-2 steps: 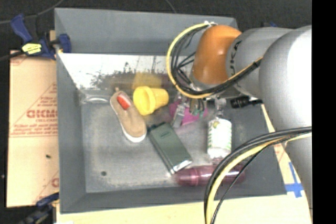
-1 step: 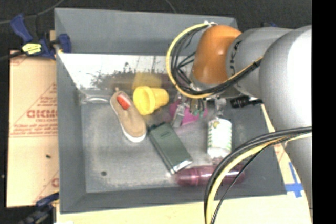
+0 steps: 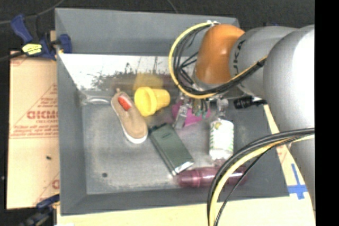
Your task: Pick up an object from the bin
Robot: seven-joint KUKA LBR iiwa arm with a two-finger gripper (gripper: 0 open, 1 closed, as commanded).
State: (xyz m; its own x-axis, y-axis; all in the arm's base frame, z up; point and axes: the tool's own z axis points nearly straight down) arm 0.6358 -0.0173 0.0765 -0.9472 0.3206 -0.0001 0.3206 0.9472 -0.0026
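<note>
We see the hand [image 3: 197,109] over a small magenta piece [image 3: 186,118] near the middle of the bin [image 3: 106,159], toward its far wall. We cannot tell whether it is spread or pressed together. We should descend straight, staying clear of the yellow cup [image 3: 150,100] and the white bottle [image 3: 221,137] on either side.

Bin colours: grey metal bin [image 3: 71,114], mixed bright contents.
Yellow cup [image 3: 151,100]; tan shoe [image 3: 131,120], red patch; dark grey-green case [image 3: 170,148]; white bottle [image 3: 221,137]; purple bottle [image 3: 197,177]; pink piece [image 3: 192,116]; orange wrist cover [image 3: 217,55].
</note>
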